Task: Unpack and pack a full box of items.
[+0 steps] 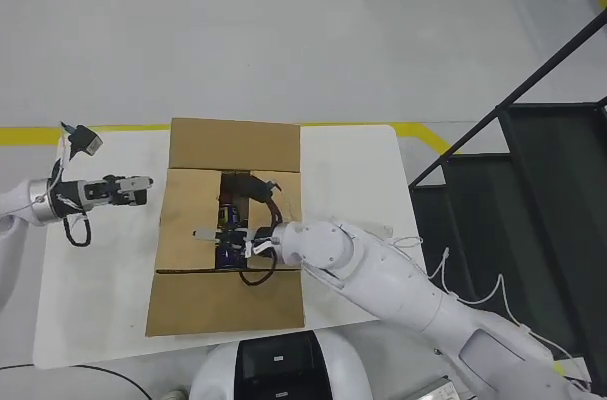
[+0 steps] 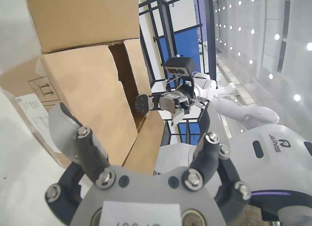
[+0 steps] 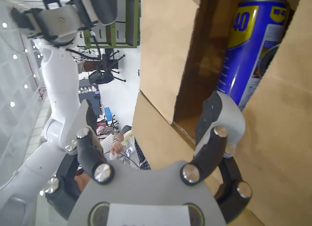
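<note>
The right claw (image 3: 151, 102) is spread wide at the mouth of the box (image 1: 233, 145), holding nothing. Its wrist view shows a blue spray can (image 3: 253, 42) (red cap) inside. The top view shows the left claw (image 1: 135, 188), also spread, beside the box over the white surface (image 1: 353, 180).

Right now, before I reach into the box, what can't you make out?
1. Box contents: top view, flaps and the right arm cover most of the opening; item count unclear.
2. Spray can base: right wrist view, hidden behind the claw's finger.
3. Dark item in the box: top view, too small to identify.
</note>
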Tool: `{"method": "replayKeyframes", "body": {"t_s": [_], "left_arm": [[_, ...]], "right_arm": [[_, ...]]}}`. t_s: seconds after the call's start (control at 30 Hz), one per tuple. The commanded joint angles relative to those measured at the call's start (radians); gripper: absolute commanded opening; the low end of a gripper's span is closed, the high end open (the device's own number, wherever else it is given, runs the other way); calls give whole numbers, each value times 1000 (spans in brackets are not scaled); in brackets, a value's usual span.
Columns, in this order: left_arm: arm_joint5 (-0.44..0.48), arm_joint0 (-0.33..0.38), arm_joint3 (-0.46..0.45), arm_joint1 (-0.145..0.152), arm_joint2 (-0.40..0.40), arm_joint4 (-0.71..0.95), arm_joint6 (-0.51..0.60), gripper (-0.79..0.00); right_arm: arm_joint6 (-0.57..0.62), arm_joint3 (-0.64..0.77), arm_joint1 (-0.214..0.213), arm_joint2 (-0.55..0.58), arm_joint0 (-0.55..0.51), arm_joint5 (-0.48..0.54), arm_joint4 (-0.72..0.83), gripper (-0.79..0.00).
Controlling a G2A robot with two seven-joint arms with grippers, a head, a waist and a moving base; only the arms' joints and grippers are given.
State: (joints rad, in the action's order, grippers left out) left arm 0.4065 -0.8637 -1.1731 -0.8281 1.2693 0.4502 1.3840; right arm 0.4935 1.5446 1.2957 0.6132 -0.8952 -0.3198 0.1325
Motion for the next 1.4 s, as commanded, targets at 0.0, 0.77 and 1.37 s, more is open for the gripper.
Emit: {"method": "replayKeyframes", "body": {"t_s": [0.0, 0.77, 1.37], "left_arm": [[3, -4, 2, 1, 9, 28, 14, 0], [-114, 4, 48, -9, 142, 554, 142, 0], [-166, 76, 234, -30, 12, 308, 82, 0]], "right_arm": [[-3, -36, 18, -21, 21, -5, 22, 0], [-11, -258, 267, -275, 217, 424, 22, 0], [-49, -199, 283, -170, 111, 406, -86, 0]]}}
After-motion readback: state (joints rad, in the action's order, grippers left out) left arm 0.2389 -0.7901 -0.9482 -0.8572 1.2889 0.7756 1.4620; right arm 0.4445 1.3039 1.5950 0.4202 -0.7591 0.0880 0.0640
